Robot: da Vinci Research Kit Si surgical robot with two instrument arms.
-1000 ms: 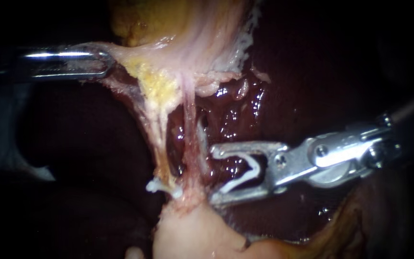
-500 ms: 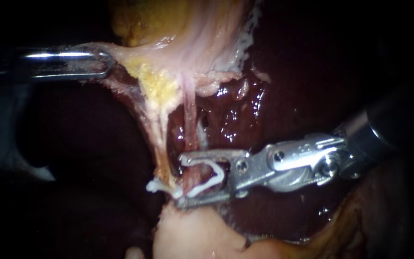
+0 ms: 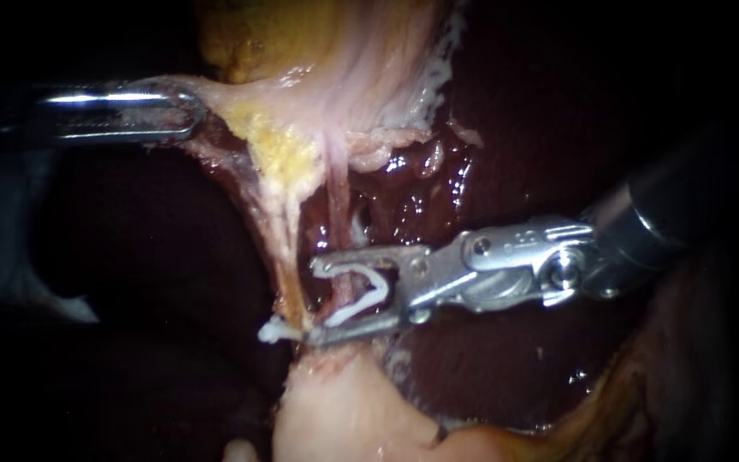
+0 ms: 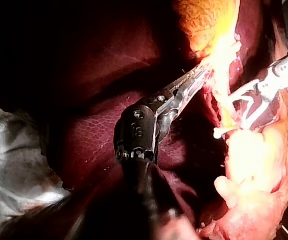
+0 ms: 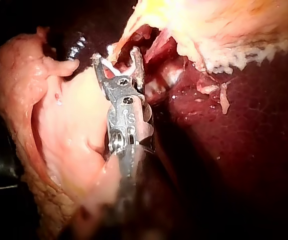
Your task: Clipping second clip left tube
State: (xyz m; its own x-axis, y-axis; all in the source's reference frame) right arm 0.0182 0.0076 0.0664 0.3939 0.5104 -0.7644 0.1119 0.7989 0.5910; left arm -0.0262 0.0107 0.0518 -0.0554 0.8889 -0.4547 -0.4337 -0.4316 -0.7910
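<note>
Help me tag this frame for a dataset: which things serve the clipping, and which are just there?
In the job:
right instrument, jaws carrying the loaded clip
tube just beyond those jaws
fitted clip near the jaw tips
left instrument gripping the tissue fold

Just there:
liver
pale tissue mass
grey sheet beside the left instrument's shaft

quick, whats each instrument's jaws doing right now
left instrument: jaws shut on tissue
right instrument: jaws hold the white clip, spread wide just short of a tube

place: surgical lab bench | shown by: liver (image 4: 91,140) beside grey cloth (image 4: 14,165)
</note>
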